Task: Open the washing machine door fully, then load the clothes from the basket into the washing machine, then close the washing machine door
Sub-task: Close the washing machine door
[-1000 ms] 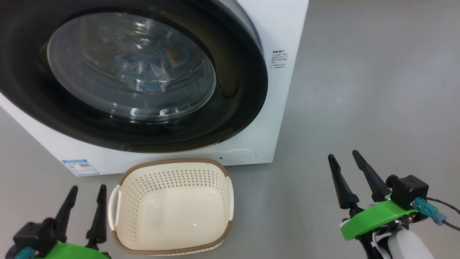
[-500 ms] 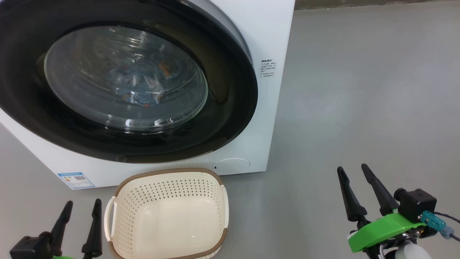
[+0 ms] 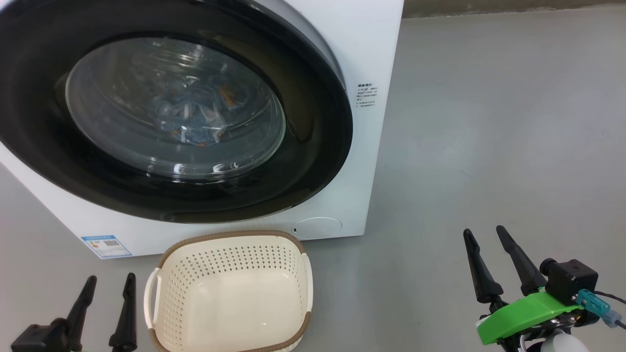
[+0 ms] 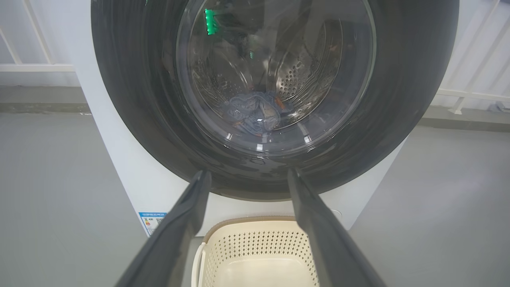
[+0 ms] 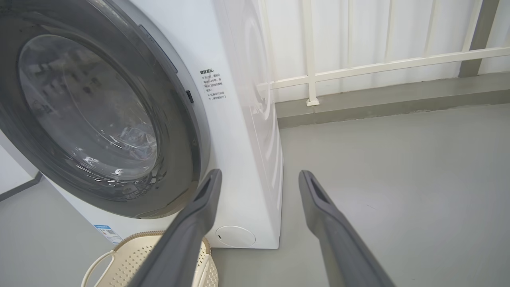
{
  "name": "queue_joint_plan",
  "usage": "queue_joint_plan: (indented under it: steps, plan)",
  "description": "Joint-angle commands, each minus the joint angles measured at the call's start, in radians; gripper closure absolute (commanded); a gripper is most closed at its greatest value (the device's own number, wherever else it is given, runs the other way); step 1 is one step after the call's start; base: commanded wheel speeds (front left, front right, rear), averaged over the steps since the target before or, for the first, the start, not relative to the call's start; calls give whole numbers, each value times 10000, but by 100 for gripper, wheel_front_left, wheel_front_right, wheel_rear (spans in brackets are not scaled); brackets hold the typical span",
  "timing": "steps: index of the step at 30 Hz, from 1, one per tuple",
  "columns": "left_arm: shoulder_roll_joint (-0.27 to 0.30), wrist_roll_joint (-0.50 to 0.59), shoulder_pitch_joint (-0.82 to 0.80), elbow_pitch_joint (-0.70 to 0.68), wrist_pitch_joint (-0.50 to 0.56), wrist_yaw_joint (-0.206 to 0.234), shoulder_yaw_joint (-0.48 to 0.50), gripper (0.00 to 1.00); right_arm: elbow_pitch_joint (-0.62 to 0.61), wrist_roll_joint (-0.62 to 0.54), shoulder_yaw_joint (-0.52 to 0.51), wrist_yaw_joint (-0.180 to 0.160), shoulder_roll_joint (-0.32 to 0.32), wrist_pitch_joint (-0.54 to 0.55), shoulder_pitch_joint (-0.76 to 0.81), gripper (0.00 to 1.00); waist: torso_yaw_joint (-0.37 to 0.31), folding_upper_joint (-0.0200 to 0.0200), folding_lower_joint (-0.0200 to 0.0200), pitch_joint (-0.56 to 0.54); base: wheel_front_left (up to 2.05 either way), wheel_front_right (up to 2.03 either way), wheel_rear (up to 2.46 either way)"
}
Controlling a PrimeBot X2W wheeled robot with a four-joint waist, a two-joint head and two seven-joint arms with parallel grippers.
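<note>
The washing machine (image 3: 376,49) stands ahead, white and boxy. The washing machine door (image 3: 313,146) lies flush against its front, black ring around a glass bowl. Through the glass the clothes (image 3: 195,117) show as a light blue heap with orange-brown specks inside the drum (image 4: 255,115). On the floor just before the machine sits the basket (image 3: 225,236), cream-white, with nothing in it. My left gripper (image 3: 110,278) is open beside the basket's left handle. Well to the right over bare floor, my right gripper (image 3: 484,231) is open too. Each wrist view shows spread fingers (image 4: 191,207) (image 5: 326,215) holding nothing.
A blue label sticker (image 3: 106,246) and a round cap (image 3: 318,228) mark the machine's lower front. Grey floor (image 3: 489,122) stretches to the right of the machine. A white railing (image 5: 358,65) and a low kerb run behind it.
The whole picture has slid down a little, so the camera has moved. Door and basket keep their places relative to one another, but the open right gripper has moved a little to the right, away from the basket.
</note>
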Motion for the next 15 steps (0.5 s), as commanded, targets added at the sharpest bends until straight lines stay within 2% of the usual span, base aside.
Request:
queue_joint_plan:
  steps: [1,15]
  plan:
    - [188,164,-216,-295,-65,-15,419,0,-263,-47,212,10,-71,-49,69,0,4,-1,1,9,0,0,0]
    - [167,421,-212,-327,-65,-15,453,0,-265,-24,237,10,-69,-49,110,0,-16,-1,1,3,0,0,0]
